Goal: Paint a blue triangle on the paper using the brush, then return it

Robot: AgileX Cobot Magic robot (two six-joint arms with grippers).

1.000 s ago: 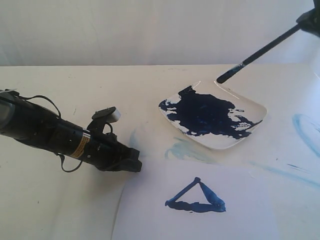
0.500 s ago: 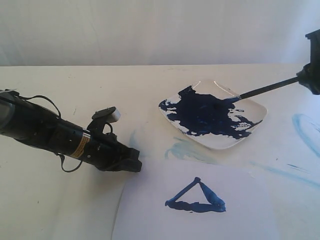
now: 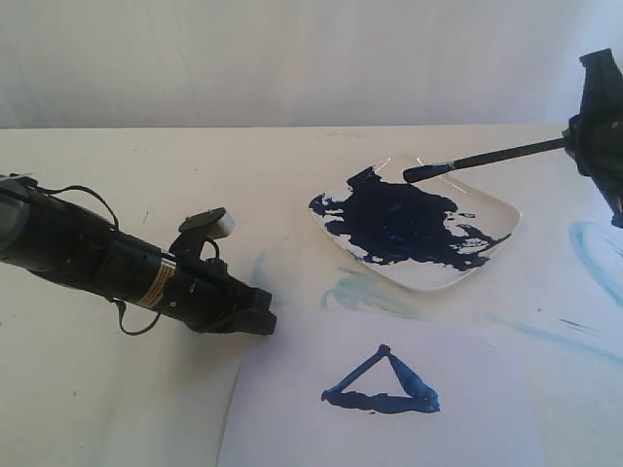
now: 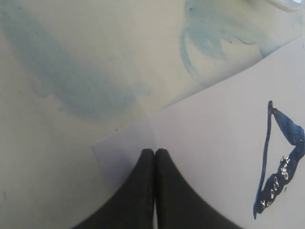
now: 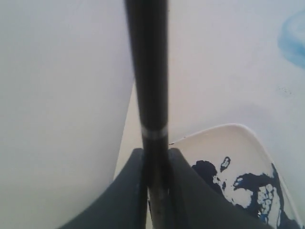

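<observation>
Sideways, brush gripped by right end effector, tip over plate

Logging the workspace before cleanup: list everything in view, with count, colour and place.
table: one, cream, under everything.
paper: one, white, in front of the plate.
blue triangle: one, dark blue, painted on the paper.
plate: one, white, on the table behind the paper.
paint blotch: one, dark blue, in the plate.
pale stains: several, light blue, on the table around the plate and the paper.
brush: one, black handle and dark-blue tip, tip by the plate's far rim.
left hand: one, black, shut, tips at the paper's corner.
right hand: one, black, shut on the brush, right of the plate.
</observation>
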